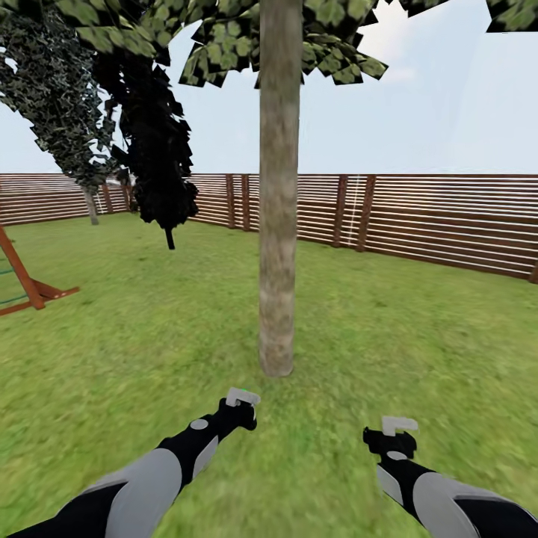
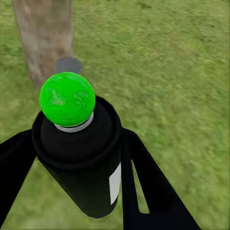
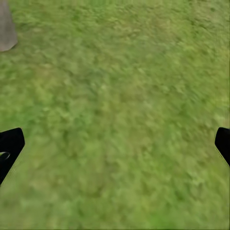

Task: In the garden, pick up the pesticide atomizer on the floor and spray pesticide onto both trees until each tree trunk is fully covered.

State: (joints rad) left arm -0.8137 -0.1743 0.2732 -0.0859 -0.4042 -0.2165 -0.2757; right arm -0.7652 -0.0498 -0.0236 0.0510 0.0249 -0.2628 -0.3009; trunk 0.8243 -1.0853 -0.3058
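Green lawn [image 1: 418,329] stretches to a brown fence [image 1: 448,220] of horizontal wooden slats under a pale sky. One tree trunk [image 1: 278,224] is seen straight ahead in the head view: a straight, smooth, mottled grey-brown column, topped by blocky green leaves [image 1: 246,37]. Two darker, narrower trees [image 1: 153,142] are seen near the fence at the left, and part of a reddish wooden frame [image 1: 26,284] at the left edge.

Two arms are stretched forward over the grass. The atomizer [image 2: 84,158], one dark cylindrical bottle with a white label and a glossy green round cap, is clamped between the black fingers [image 2: 143,187] of the left gripper [image 1: 240,409], near the trunk's base. In the left wrist view the trunk [image 2: 45,38] is seen just beyond the bottle.

The right gripper [image 1: 392,437] is held empty over bare grass, its two black fingers [image 3: 9,143] spread wide apart.
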